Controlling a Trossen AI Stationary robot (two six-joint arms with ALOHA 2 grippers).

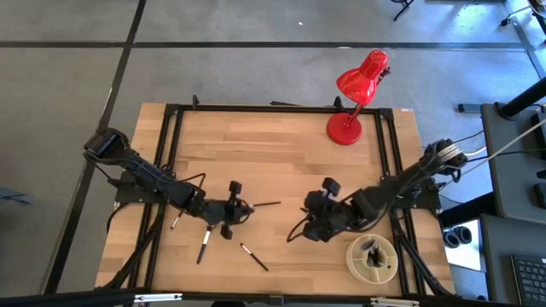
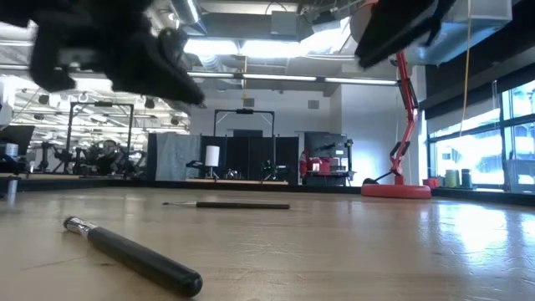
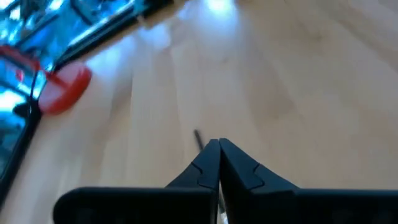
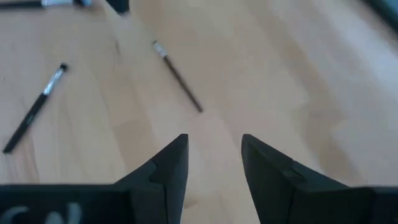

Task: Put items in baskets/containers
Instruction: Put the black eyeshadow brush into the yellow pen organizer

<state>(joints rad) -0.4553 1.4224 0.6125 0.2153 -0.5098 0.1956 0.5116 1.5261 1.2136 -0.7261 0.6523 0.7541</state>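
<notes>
— Brushes first: where are they lying?

— Mostly loose on the worktop. From above, one thin brush lies near the middle, pointing away from the left gripper. Two more brushes lie nearer the front edge, a longer one and a slanted one, a little apart from each other. A short brush lies close under the left arm.

— And the dish?

— The round cream dish sits at the front right corner of the worktop. Some dark brush handles are already in it, around its centre cup.

— What about the left jaws?

— Pressed together, tip to tip. In the left wrist view a dark sliver, the end of the thin brush, shows just past the tips. It may be nipped between them, but I cannot tell; in the low view that brush looks flat on the wood.

— And the right gripper?

— The right gripper hangs over the worktop to the right of the middle, some way from the dish on its inner side. Its jaws stand apart with nothing between them. Past them, its wrist camera sees the slanted brush and the longer one lying on the wood, well clear of the tips.

— Anything else on the worktop?

— A red lamp stands at the far right corner, with its round base on the wood, well away from the dish.
</notes>
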